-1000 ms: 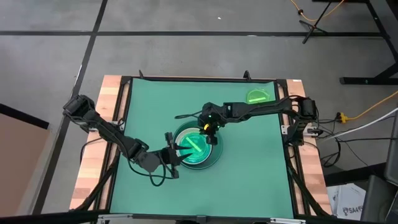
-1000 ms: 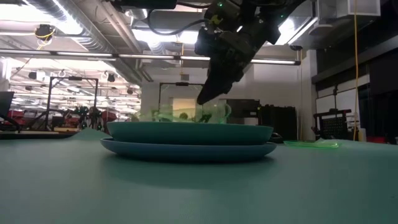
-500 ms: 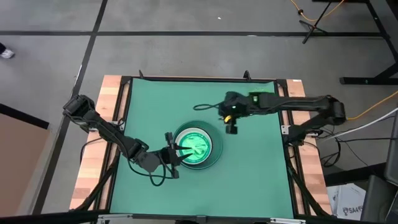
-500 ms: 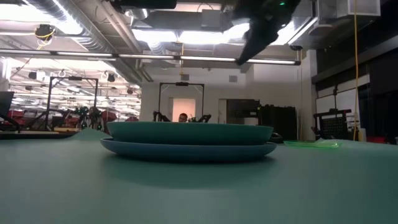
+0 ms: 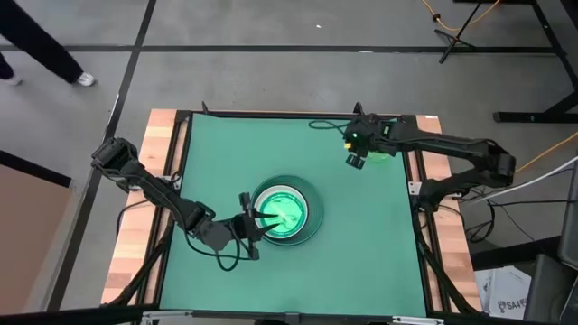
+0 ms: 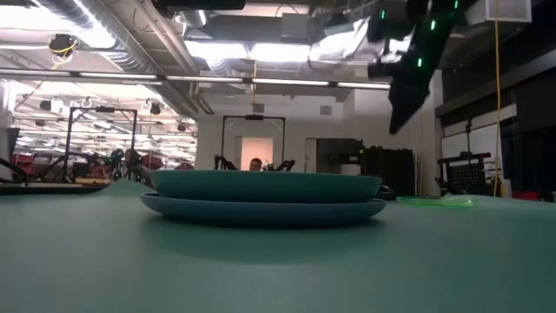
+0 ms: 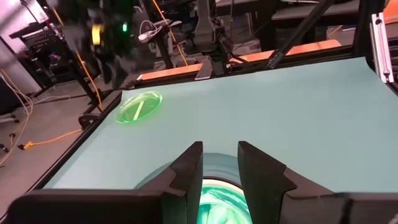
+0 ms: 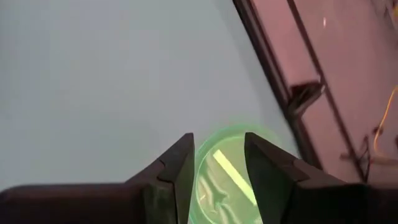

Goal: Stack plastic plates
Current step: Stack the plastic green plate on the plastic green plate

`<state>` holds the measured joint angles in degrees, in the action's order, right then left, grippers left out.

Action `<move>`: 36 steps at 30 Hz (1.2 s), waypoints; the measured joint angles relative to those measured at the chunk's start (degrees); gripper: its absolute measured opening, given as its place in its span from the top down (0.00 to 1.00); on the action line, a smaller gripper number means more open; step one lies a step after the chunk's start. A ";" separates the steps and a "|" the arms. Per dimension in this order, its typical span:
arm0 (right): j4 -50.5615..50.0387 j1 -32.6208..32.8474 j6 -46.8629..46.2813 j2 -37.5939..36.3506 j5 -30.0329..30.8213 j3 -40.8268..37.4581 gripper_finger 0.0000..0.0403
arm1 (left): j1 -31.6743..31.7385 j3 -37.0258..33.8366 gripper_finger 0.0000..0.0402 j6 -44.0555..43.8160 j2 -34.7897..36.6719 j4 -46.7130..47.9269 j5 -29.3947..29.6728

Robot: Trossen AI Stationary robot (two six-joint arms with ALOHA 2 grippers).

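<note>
The stack of plates (image 5: 282, 213) sits mid-table: large dark plates at the bottom, a pale ring inside them, and a translucent green plate (image 5: 287, 209) on top. In the low view the stack (image 6: 261, 196) rests flat on the green mat. One more small translucent green plate (image 7: 140, 107) lies near the far right corner. My right gripper (image 5: 354, 159) hangs open above that plate, which shows between its fingers in the right wrist view (image 8: 225, 171). My left gripper (image 5: 256, 220) is open at the stack's left rim (image 7: 211, 163). My left gripper stands open over the stack's left rim (image 7: 163, 174), coming level from the table's left. I cannot tell whether a finger touches the rim.
The green mat (image 5: 226, 153) is bordered by black rails and wooden side strips (image 5: 163, 144). A cable loops off the right arm near the far edge (image 5: 325, 124). A person's legs (image 5: 50, 59) pass on the floor beyond the far left corner.
My right gripper rose from the stack and swung toward the far right corner, ending above the lone green plate. The small green plate that was tilted under it over the stack now lies flat on top of the stack. The left arm kept still.
</note>
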<state>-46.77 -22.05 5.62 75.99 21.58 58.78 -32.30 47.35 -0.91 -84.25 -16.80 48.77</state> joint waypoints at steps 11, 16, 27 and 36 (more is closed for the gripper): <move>7.89 -4.99 -5.38 8.55 1.26 -8.06 0.67 | 0.68 0.00 0.77 -0.07 0.00 0.02 -0.31; 8.83 -5.00 -6.92 12.90 1.50 -8.04 0.67 | 0.68 0.00 0.77 -0.09 0.00 0.03 -0.44; 10.89 -5.02 -8.40 18.89 6.85 -8.04 0.67 | 0.68 0.00 0.77 -0.07 0.00 0.07 -0.44; 13.01 -5.06 -8.56 23.61 9.19 -8.03 0.67 | 0.68 0.00 0.77 -0.07 0.00 0.09 -0.44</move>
<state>-33.77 -27.11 -2.94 99.60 30.77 50.75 -31.62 47.35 -0.97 -84.25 -16.71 48.34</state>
